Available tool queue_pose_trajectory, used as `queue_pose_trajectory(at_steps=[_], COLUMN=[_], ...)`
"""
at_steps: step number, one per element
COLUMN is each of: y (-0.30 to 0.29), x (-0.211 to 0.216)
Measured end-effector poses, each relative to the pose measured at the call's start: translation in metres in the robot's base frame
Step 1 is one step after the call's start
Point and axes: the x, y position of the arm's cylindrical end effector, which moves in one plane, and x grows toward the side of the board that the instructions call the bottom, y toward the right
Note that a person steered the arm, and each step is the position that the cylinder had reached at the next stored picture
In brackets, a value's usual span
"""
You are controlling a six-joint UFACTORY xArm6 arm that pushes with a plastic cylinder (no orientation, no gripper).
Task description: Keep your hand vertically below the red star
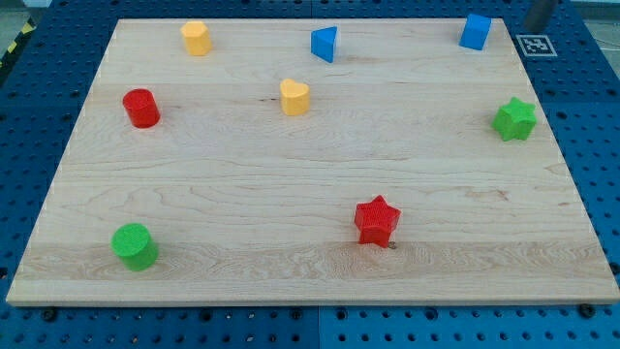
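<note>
Only a short piece of me shows, at the far right edge: a straight dark grey rod [541,12], cut off by the top of the view. Its surface looks smooth and matt, a little lighter along one side. It ends bluntly at my tip [534,26]. Any finer detail is too blurred to tell.
</note>
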Motion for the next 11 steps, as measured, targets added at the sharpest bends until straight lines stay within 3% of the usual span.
queue_pose_trajectory(at_steps=[3,8,9,11], y=[-0.003,-0.048,-0.079,-0.104], x=[0.075,0.298,0.346,0.367])
